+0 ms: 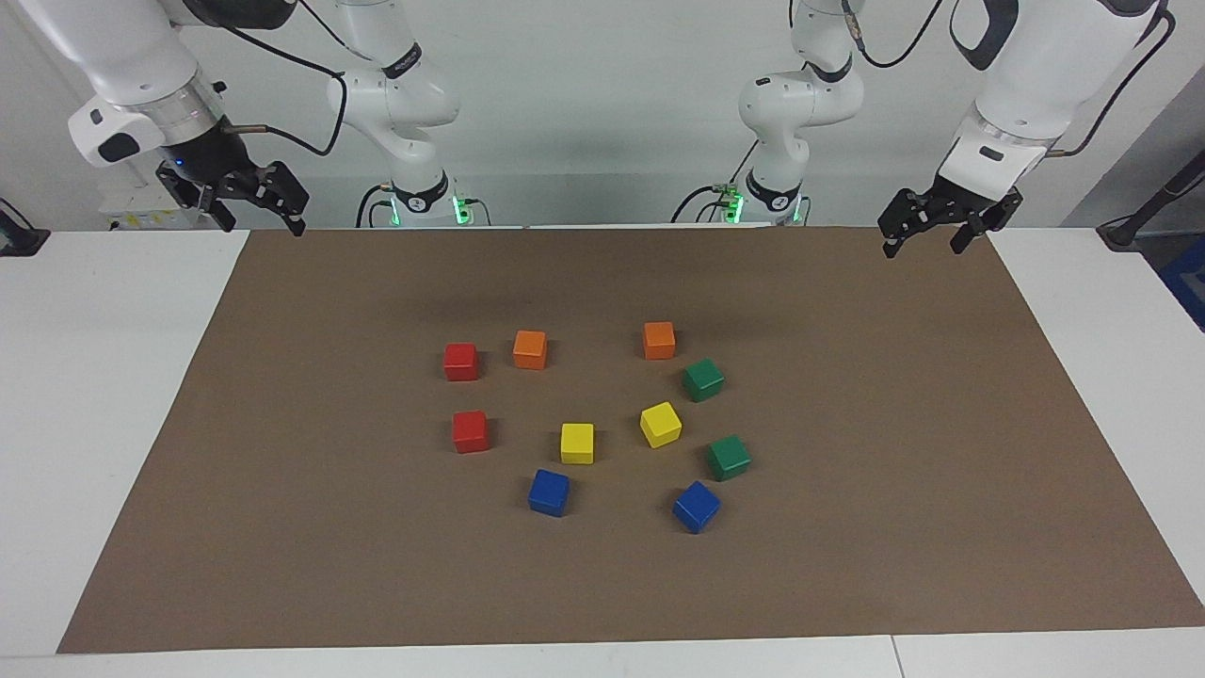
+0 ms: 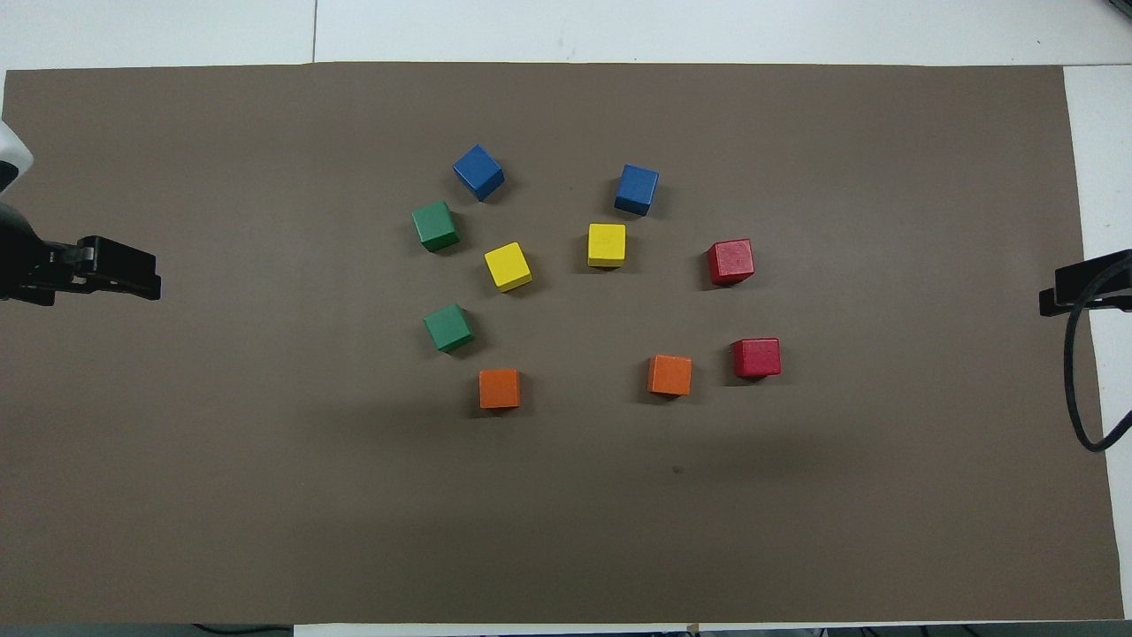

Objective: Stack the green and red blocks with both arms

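Observation:
Two red blocks lie apart toward the right arm's end of the cluster, one [image 1: 460, 362] [image 2: 756, 357] nearer to the robots than the other [image 1: 470, 431] [image 2: 730, 262]. Two green blocks sit toward the left arm's end, one [image 1: 703, 379] [image 2: 448, 327] nearer than the other [image 1: 729, 458] [image 2: 435, 226]. All of them rest singly on the brown mat [image 1: 282, 471]. My left gripper [image 1: 924, 247] [image 2: 150, 281] hangs open and empty over its end of the mat. My right gripper [image 1: 263, 226] [image 2: 1052, 299] hangs open and empty over the other end.
Two orange cubes [image 1: 530, 349] [image 1: 659, 340] lie nearest the robots between the red and green pairs. Two yellow cubes [image 1: 577, 443] [image 1: 660, 424] sit in the middle. Farthest out are two blue cubes [image 1: 549, 492] [image 1: 696, 507]. White table surrounds the mat.

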`<state>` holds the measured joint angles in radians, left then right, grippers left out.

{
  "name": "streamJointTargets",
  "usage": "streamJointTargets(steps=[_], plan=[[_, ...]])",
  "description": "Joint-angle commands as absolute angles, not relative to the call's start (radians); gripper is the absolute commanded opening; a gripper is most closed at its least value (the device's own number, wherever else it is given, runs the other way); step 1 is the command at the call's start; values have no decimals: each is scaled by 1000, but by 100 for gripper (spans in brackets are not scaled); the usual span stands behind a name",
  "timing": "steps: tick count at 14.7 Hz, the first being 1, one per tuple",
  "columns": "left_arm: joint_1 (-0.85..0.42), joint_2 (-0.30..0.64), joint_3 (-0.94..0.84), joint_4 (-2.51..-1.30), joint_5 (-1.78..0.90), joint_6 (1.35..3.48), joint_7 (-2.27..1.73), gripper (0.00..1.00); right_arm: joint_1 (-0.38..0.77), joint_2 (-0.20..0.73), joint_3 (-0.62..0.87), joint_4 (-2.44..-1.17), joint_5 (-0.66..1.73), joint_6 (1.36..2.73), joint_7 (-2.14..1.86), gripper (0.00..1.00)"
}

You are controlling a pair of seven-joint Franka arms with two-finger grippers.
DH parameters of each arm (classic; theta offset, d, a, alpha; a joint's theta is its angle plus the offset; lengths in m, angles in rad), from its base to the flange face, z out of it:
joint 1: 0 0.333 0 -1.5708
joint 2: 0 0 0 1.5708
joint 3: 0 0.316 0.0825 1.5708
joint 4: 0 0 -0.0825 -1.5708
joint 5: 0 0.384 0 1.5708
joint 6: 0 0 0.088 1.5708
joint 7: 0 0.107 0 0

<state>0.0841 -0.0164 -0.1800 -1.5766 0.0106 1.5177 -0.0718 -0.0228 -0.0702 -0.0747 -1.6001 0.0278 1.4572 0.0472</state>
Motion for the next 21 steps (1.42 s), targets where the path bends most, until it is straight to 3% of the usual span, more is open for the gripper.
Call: streamJointTargets(steps=[1,17,21], plan=[[94,-3,-189,-1549,3,1494,-81,100,-28,-80,-71,-1604,31,1445,60,100],[72,-11,-190,-1614,0,1588,-215,100,-38,-80,-69,-1605,31,1456,86,100],[-13,70,-193,-1600,-15,1627,-401,100,-28,-90,-68,-1624,29,1483,122,100]])
